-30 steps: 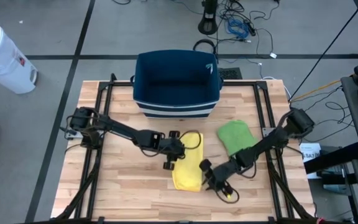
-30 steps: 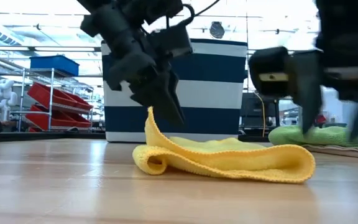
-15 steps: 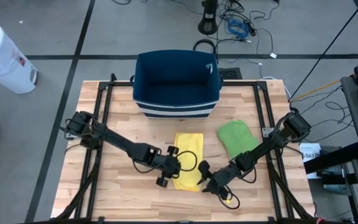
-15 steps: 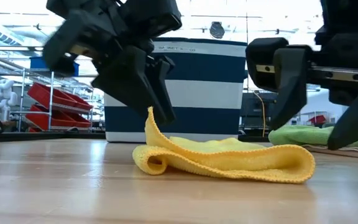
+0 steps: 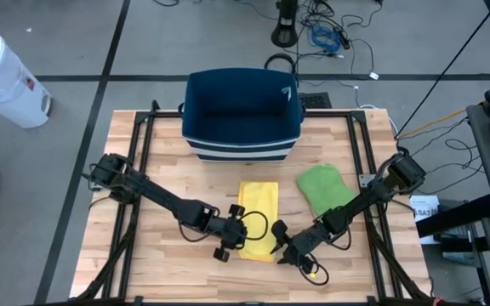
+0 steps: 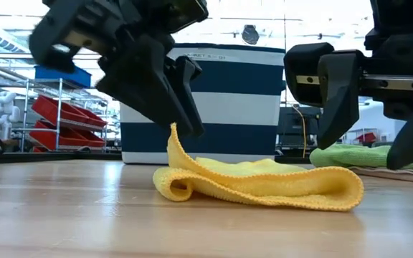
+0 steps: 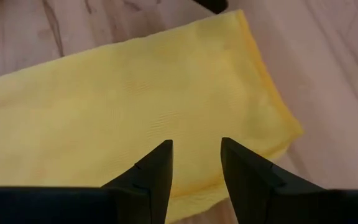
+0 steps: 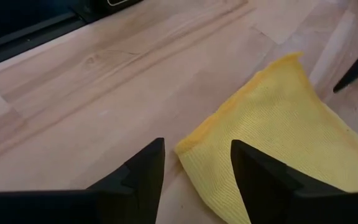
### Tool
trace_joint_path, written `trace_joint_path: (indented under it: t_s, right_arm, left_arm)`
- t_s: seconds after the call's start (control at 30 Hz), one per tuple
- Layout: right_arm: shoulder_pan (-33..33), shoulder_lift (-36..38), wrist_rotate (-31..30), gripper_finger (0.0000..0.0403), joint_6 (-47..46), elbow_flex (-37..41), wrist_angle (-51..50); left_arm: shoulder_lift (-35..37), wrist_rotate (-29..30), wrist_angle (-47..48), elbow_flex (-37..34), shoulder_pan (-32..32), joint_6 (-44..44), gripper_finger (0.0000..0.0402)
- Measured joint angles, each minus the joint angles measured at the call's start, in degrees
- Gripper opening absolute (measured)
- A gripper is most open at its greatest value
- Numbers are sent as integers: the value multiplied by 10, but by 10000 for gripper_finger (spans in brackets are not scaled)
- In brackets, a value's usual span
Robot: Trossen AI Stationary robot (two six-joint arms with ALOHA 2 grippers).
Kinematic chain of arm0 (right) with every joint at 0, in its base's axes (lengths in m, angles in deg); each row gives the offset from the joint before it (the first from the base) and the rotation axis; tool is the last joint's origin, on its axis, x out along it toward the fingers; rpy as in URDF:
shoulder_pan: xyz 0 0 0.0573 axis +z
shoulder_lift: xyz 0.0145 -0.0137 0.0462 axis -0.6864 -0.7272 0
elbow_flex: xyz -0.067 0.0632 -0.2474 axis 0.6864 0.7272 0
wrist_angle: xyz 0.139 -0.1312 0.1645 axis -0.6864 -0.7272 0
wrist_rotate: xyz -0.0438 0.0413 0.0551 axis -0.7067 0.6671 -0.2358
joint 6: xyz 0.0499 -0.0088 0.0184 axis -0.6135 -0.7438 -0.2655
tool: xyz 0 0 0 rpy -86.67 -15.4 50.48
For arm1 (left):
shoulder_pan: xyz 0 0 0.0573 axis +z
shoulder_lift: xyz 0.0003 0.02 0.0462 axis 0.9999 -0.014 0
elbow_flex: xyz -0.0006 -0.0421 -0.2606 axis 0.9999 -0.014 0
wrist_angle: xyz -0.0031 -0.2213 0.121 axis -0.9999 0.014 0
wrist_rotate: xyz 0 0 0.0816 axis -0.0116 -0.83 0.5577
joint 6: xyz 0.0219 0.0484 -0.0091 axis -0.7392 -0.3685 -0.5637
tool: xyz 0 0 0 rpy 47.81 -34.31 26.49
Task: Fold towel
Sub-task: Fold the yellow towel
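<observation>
Wooden table [image 5: 168,255], yellow towel [image 5: 258,217] released, left end effector [image 5: 225,242] retreated

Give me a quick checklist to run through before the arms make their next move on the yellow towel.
1. Yellow towel folded over on the table: ok, though one edge stands up in the low view.
2. Left gripper jaws open and empty above the towel: ok.
3. Right gripper jaws open, empty, over the towel's corner: ok.
4. Grippers apart from each other: ok, they sit at opposite sides of the towel's near end.
5. Green towel out of the way: ok, it lies apart, beside the yellow one.
6. Fold edges aligned: cannot tell.
</observation>
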Motion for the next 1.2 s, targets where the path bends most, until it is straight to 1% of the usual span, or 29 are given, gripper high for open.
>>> trace_joint_path:
  t_s: [0.17,0.27,0.37,0.5,0.6,0.77,0.9,0.97,1.03,1.1,1.2]
  right_arm:
    - [-3,0,0,161,3,0,0]
    - [-5,0,16,158,1,0,1]
    - [-5,0,40,157,5,0,4]
    - [-11,0,45,157,26,0,4]
    - [-19,-13,45,157,36,-1,9]
    - [-28,-56,60,157,47,0,45]
    - [-28,-63,56,153,54,-1,60]
    - [-27,-63,50,139,54,-1,59]
    - [-27,-62,45,115,54,-1,58]
    - [-27,-62,43,81,54,-1,58]
    - [-28,-62,41,20,49,-1,57]
  left_arm:
    - [-9,1,-4,0,11,2,142]
    - [-10,1,-7,0,16,-1,142]
    - [-10,2,-11,0,19,-30,142]
    - [-10,2,-11,0,19,-70,142]
    - [-10,2,-10,0,24,-74,142]
    - [-10,4,-7,0,32,-73,142]
    - [-10,3,-4,0,33,-74,142]
    - [-10,4,10,0,35,-84,142]
    - [-10,16,37,0,40,-93,142]
    - [-10,32,56,0,48,-94,142]
    - [-10,36,58,0,60,-102,142]
